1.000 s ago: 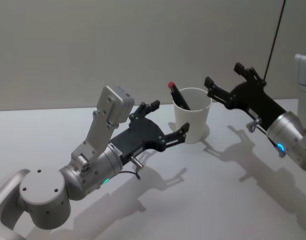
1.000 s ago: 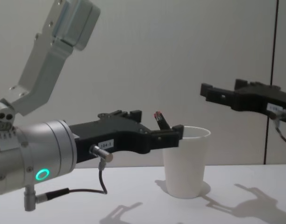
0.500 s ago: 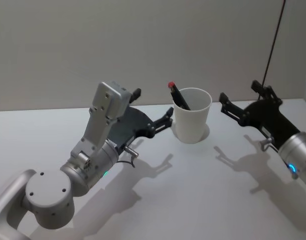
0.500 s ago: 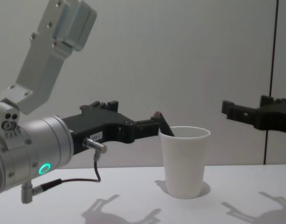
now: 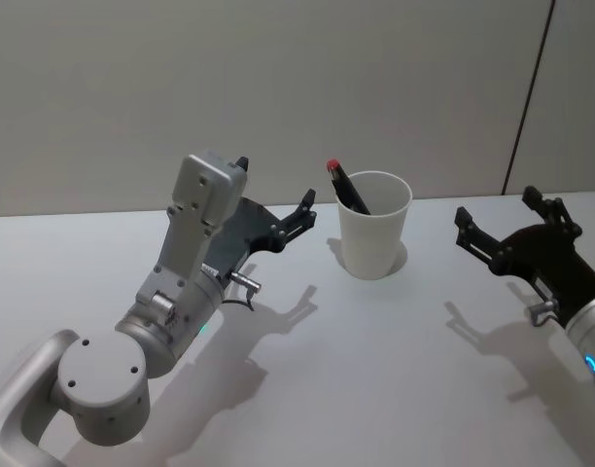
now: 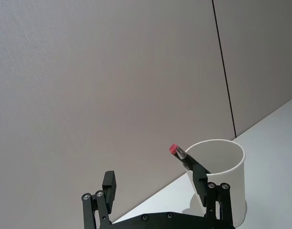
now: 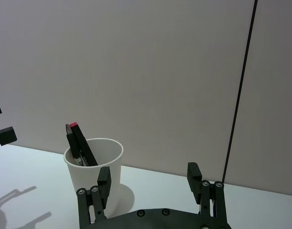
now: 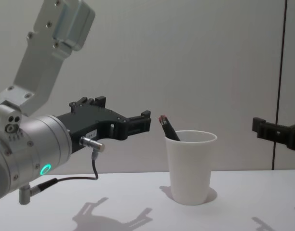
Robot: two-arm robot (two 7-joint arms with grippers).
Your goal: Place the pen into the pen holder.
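The pen holder (image 5: 373, 233) is a white paper cup standing upright on the table near the back wall. The pen (image 5: 346, 187), black with a red end, leans inside it with its top above the rim. My left gripper (image 5: 274, 183) hovers open and empty to the left of the cup, apart from it. Off to the cup's right, my right gripper (image 5: 497, 206) is open and empty too. The cup (image 8: 191, 166) and pen (image 8: 167, 129) stand between the left gripper (image 8: 133, 118) and right gripper (image 8: 275, 129). Each wrist view looks past its own gripper (image 6: 154, 179) (image 7: 148, 174) at the cup (image 6: 229, 186) (image 7: 116, 164).
The white table (image 5: 375, 360) spreads around the cup, with the grippers' shadows on it. A plain grey wall (image 5: 278, 88) rises close behind the cup, with a dark vertical seam (image 5: 529, 107) at the right.
Both grippers have drawn back from the cup, the left one leftward, the right one rightward and lower. The pen stays leaning in the cup.
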